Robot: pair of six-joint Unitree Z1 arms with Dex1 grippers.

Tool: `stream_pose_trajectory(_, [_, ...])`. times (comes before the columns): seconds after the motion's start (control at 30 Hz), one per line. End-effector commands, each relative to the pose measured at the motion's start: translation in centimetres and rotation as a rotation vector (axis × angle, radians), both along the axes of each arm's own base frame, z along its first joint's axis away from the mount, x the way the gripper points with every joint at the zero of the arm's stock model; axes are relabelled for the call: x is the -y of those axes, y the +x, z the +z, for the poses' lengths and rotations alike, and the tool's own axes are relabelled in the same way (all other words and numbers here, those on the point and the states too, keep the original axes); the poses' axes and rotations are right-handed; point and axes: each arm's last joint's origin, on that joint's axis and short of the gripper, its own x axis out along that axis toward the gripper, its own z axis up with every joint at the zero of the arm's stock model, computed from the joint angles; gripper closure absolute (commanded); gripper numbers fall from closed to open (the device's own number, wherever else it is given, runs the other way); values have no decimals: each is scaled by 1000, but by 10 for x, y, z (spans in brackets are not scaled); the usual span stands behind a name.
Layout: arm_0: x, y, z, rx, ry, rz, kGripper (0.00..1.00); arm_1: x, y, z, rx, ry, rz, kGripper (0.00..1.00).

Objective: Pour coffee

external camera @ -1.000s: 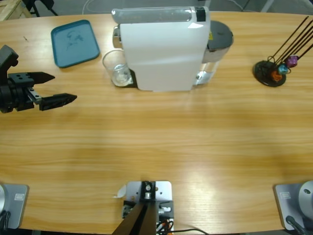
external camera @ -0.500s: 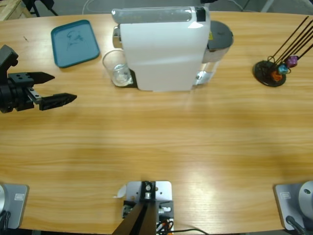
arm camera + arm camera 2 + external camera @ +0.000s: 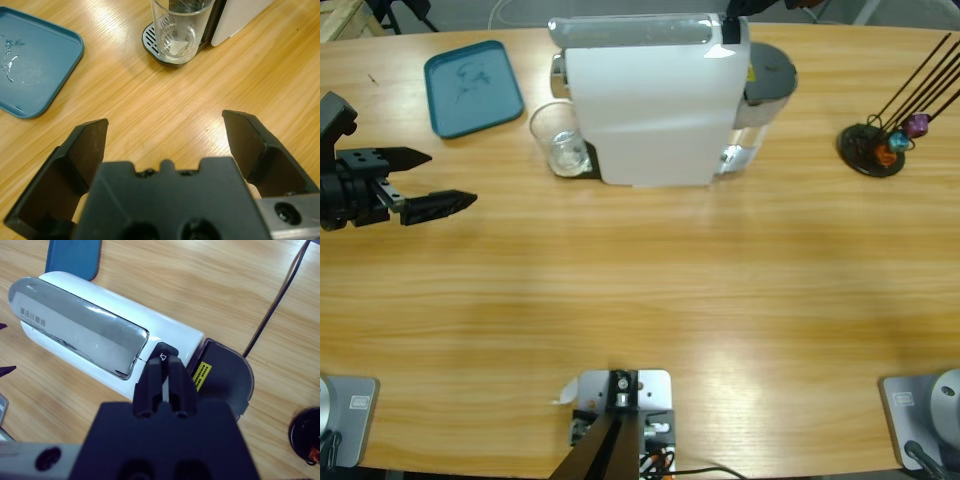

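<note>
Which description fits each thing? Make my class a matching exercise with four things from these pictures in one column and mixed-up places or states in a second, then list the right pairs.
Things
1. glass
2. blue tray
3. left gripper
4. right gripper

Descriptions
A. jaws shut, at the coffee machine's black button
B. jaws open above bare table
C. stands on the machine's drip grille
D. lies flat near the table's far edge

Pairs: 1-C, 2-D, 3-B, 4-A

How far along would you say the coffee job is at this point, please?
Done: a clear glass stands on the coffee machine's drip tray, with no coffee visible in it. In hand: the right gripper, shut, points at the machine's black button. The left gripper waits open, facing the glass. Left: brewing, then pouring.
</note>
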Motion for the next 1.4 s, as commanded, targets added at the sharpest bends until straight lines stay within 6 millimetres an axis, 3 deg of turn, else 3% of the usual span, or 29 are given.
stream_pose_trajectory(0.03, [1,0,-9,-38,29,15,0,-9,6,-34,-88,-68,12,1000])
stream_pose_trajectory(0.3, [1,0,-9,-39,28,17,0,-10,9,-42,-114,-94,7,1000])
stream_pose_trajectory(0.37, [1,0,-10,-40,28,17,0,-9,8,-34,-85,-86,19,1000])
stream_pose_trajectory(0.43, [1,1,-10,-42,29,17,0,-7,4,-14,-27,-60,44,970])
stream_pose_trajectory(0.47, [1,1,-10,-42,29,17,0,-5,0,-1,2,-37,48,349])
stream_pose_trajectory(0.5, [1,1,-10,-42,29,17,0,-2,-6,13,27,-10,48,9])
stream_pose_trajectory(0.57, [1,0,-10,-42,29,17,0,4,-17,35,69,30,42,0])
stream_pose_trajectory(0.63, [1,0,-10,-40,28,17,0,7,-23,40,63,48,55,0])
stream_pose_trajectory(0.9, [1,0,-11,-43,35,14,0,7,-27,24,-19,15,55,0])
stream_pose_trajectory(1.4, [0,0,-11,-38,33,14,0,3,-20,23,-20,19,48,0])
